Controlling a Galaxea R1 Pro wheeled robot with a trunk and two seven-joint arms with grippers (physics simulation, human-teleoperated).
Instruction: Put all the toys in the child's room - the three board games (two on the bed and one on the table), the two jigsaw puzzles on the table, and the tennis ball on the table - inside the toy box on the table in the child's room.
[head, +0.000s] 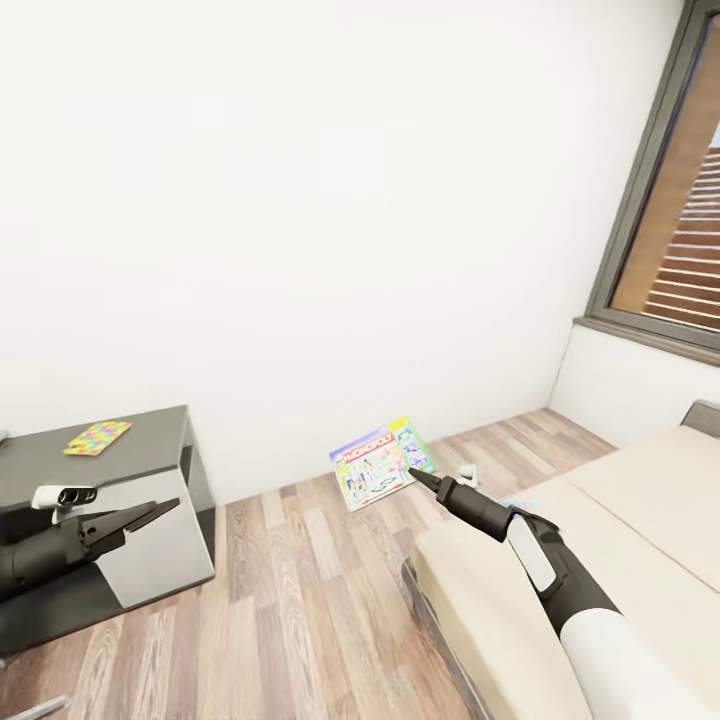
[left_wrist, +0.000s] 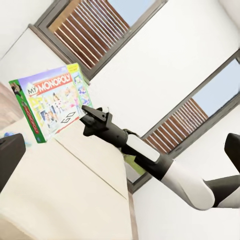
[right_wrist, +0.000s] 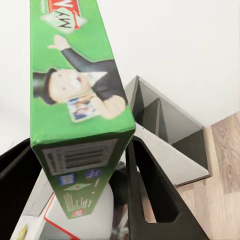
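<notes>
My right gripper (head: 416, 476) is shut on the lower edge of a board game (head: 378, 467), a pale and green "My Monopoly" box held upright in the air above the floor by the bed's corner. The left wrist view shows its printed front (left_wrist: 49, 100) with the right gripper (left_wrist: 86, 118) at its edge. In the right wrist view its green side (right_wrist: 75, 100) stands between the dark fingers (right_wrist: 150, 200). My left gripper (head: 160, 512) is open and holds nothing, beside a dark grey desk (head: 150, 450). A jigsaw puzzle (head: 97, 437) lies flat on that desk. The toy box and tennis ball are out of view.
The beige bed (head: 620, 520) fills the lower right under my right arm. A small white part of my right gripper shows against the wood plank floor near the bed's corner. A white wall is straight ahead, and a grey-framed window (head: 670, 200) is at the upper right.
</notes>
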